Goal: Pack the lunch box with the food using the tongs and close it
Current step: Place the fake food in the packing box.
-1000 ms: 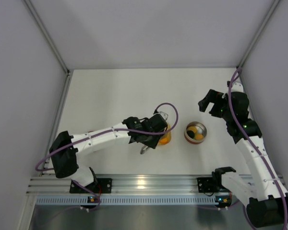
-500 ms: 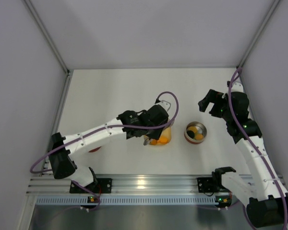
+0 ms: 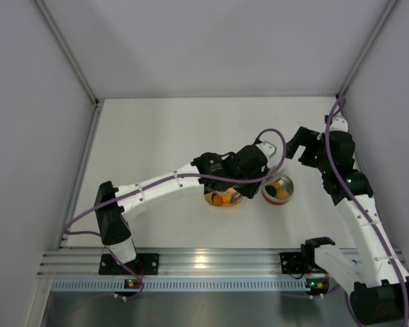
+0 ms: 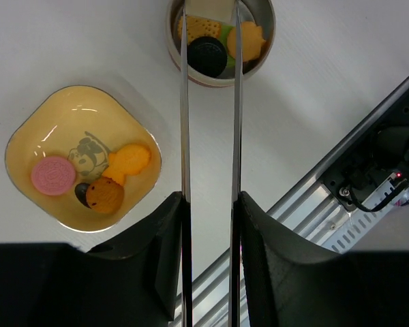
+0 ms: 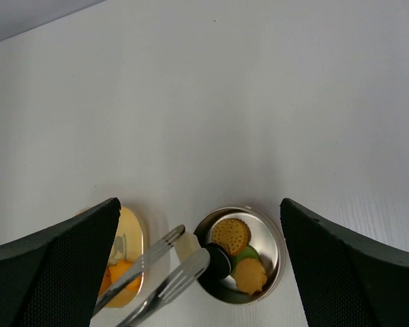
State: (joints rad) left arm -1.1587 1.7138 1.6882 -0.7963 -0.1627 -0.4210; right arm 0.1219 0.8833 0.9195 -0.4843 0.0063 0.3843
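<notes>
From above, the left hand (image 3: pixel 258 174) is seen over the desk (image 3: pixel 157 136), between the yellow dish (image 3: pixel 211 199) and the lunch box (image 3: pixel 288 182). The right hand (image 3: pixel 296 144) is held just beyond the box.

In the left wrist view, the tongs (image 4: pixel 184 136) are pinched by the left hand. Their tips reach over the open lunch box, where food (image 4: pixel 206 54) lies, and more pieces lie in the dish.

In the right wrist view, the right hand is shown spread and holding nothing, above the box.

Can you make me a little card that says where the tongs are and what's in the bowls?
left gripper: shut on the tongs
tongs tips: over the lunch box, holding a pale cream piece
lunch box: open, several pieces inside
yellow dish: holds a pink piece, plus orange and brown ones
right gripper: open, empty
</notes>
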